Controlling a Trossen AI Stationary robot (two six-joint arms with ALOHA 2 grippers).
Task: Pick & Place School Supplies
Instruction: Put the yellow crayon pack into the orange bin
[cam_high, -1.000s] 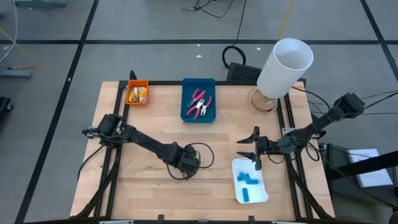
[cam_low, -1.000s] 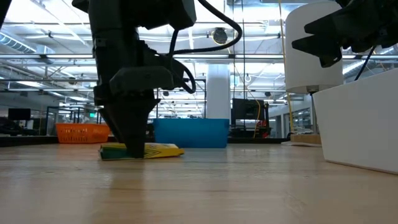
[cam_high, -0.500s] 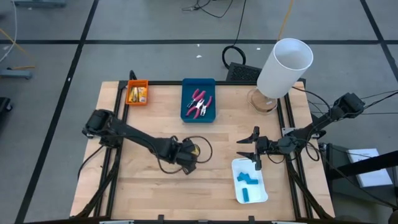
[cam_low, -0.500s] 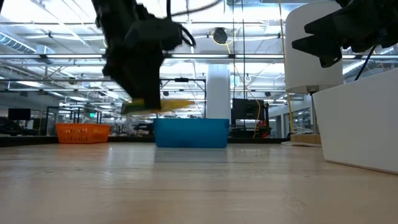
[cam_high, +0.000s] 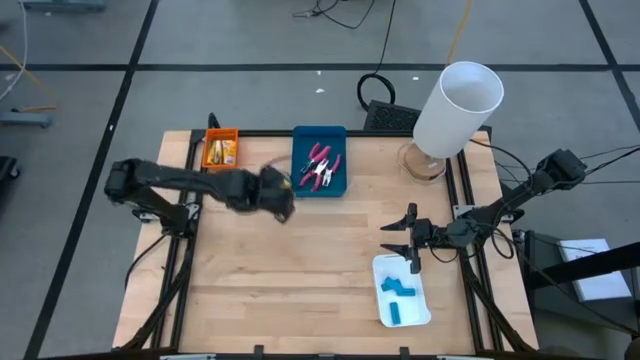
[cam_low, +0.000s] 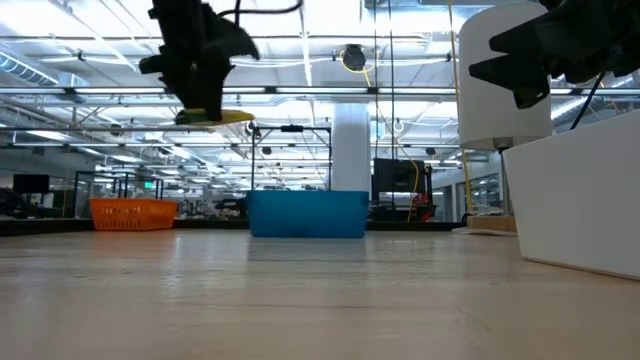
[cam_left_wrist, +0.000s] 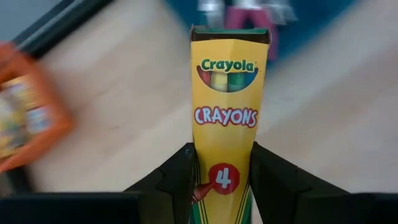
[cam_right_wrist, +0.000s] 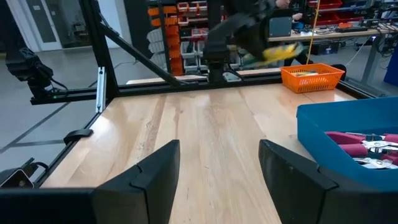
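My left gripper (cam_high: 272, 193) is high over the table's far middle, between the orange tray (cam_high: 221, 149) and the blue tray (cam_high: 320, 160), shut on a yellow Crayola crayon box (cam_left_wrist: 225, 106). The low view shows the crayon box (cam_low: 218, 117) well above the table. The orange tray holds more yellow pieces; the blue tray holds pink-handled pliers (cam_high: 320, 166). My right gripper (cam_high: 404, 240) hangs open at the far end of the white tray (cam_high: 418, 312), which holds light-blue blocks (cam_high: 398, 292). The right wrist view shows the right gripper (cam_right_wrist: 217, 168) empty. My left gripper pinches the crayon box between its two fingers at the end printed with a "4" (cam_left_wrist: 222, 180), one finger (cam_left_wrist: 171, 180) on each long edge. The box sticks out crosswise to the fingers. It is lifted clear of the table and lies about level.
A tall white cylinder (cam_high: 457, 108) stands on a round base at the table's far right corner. Black frame rails (cam_high: 186, 215) run along the left and right table edges. Bare wood (cam_high: 300, 280) lies across the table's middle and near part.
My left gripper has lifted the crayon box off the table's middle and carried it up and toward the far left, toward the orange tray, staying shut on it. The box is now clear of the table.
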